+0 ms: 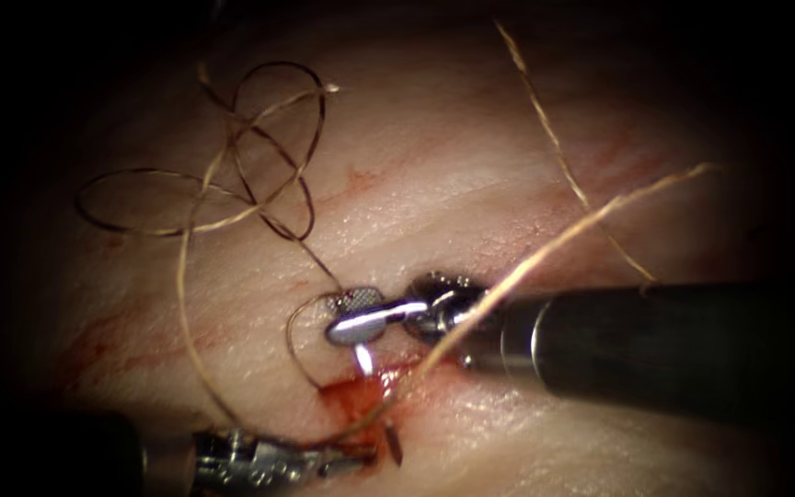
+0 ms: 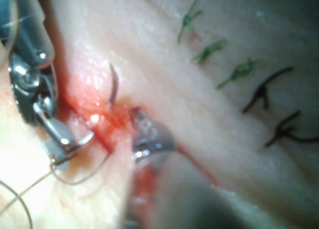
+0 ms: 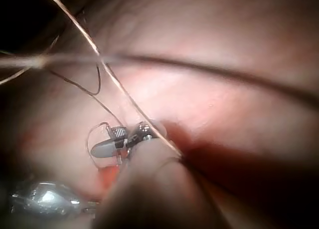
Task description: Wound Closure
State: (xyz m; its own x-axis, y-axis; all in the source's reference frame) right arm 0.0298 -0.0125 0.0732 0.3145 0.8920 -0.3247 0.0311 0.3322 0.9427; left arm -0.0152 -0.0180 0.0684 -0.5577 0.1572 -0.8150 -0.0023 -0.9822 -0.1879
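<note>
Needle (image 1: 364, 359) in the tissue (image 1: 471, 156), low in the centre of the endoscope frame. Bright part of the curve drops from the right tool (image 1: 347, 317) into the cut (image 1: 388, 379). Dark point (image 1: 394, 444) out of the surface again, below and slightly right of the red fluid (image 1: 353, 398). Same point in the left wrist view as a dark curved sliver (image 2: 113, 87), standing clear of the wet red cut.

Right tool: enters from the right edge, fingers (image 1: 357, 299) spread, ridged inner face of one open to the camera. Needle's tail end between them, not clamped as far as can be seen. Same spread in the left wrist view (image 2: 70, 146) and the right wrist view (image 3: 107, 141).

Left tool (image 1: 351, 460): along the bottom edge, lower left of the needle point, fingers pressed together, gripping nothing. Tip (image 2: 135, 114) just beside the emerging point, apart from it.

Thread (image 1: 232, 166): small loop from the needle's tail by the right tool's fingers, larger tangled loops in the upper left, two strands running to the upper right, one of them across the right tool's shaft.

Older knotted stitches, green (image 2: 239, 69) and dark (image 2: 264, 92), farther along the tissue in the left wrist view.
</note>
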